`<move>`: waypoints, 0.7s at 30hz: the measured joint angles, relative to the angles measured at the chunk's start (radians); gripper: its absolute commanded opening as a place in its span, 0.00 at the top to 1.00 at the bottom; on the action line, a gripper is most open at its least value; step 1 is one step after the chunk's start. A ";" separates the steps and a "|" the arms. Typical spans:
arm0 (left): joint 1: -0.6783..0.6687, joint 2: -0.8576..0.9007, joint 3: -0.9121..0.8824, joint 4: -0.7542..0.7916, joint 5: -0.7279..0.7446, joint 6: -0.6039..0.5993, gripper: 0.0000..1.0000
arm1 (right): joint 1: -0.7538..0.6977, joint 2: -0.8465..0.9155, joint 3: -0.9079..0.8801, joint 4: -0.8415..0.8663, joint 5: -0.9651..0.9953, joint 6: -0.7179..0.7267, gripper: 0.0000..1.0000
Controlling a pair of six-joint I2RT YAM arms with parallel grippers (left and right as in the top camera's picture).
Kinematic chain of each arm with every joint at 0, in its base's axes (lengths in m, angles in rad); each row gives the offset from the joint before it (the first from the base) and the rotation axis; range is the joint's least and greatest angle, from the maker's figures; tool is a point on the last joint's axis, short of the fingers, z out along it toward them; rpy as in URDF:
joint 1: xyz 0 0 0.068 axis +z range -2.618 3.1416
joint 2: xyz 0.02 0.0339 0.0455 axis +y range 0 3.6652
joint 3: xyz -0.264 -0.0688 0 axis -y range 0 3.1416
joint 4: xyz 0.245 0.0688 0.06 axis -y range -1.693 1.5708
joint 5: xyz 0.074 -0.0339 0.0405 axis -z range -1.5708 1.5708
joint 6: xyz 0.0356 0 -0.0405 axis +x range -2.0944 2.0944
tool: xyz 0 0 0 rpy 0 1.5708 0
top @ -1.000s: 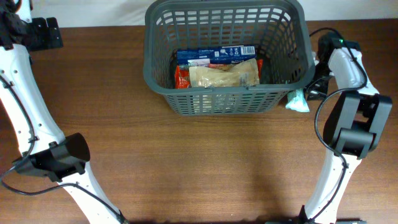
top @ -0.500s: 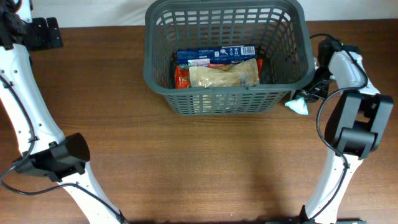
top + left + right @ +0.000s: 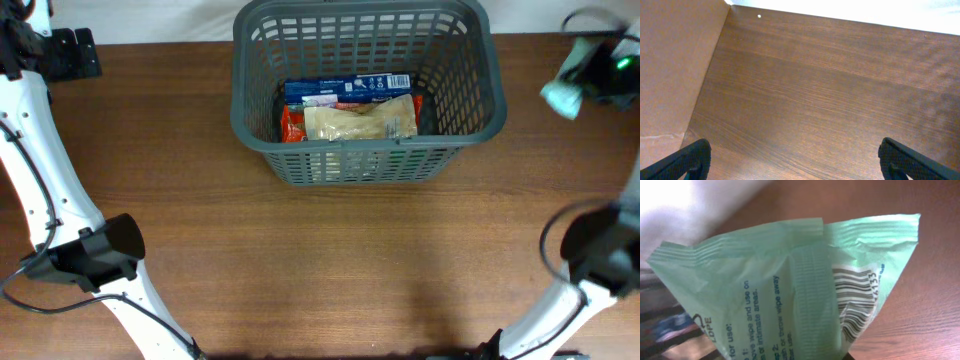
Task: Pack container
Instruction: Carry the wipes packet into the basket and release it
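One brown wood-grain table (image 3: 330,260) bears the container (image 3: 300,150).

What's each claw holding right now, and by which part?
Right claw grips the pale green plastic wipes packet by one end, exact spot hidden. Left claw open, empty.

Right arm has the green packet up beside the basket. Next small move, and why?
Probably swing the right gripper left until the green packet is over the open basket. The packet is gripped outside the right rim, so letting go now would likely drop it on the table.
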 measured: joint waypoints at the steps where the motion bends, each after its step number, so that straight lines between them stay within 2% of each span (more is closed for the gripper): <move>1: 0.000 0.000 0.000 0.000 0.000 0.000 0.01 | 0.013 -0.049 0.022 -0.007 -0.006 -0.001 0.81; 6: 0.000 0.000 0.000 0.000 0.000 0.000 0.01 | 0.155 -0.250 0.061 -0.007 -0.027 -0.013 0.81; 11: 0.000 0.000 0.000 0.000 0.000 0.000 0.01 | 0.422 -0.364 0.064 -0.005 0.005 -0.121 0.81; 17: 0.000 0.000 0.000 0.000 0.000 0.000 0.01 | 0.692 -0.323 0.063 -0.005 0.135 -0.277 0.81; 21: 0.000 0.000 0.000 0.000 0.000 0.000 0.01 | 0.787 -0.216 0.061 0.011 0.180 -0.385 0.81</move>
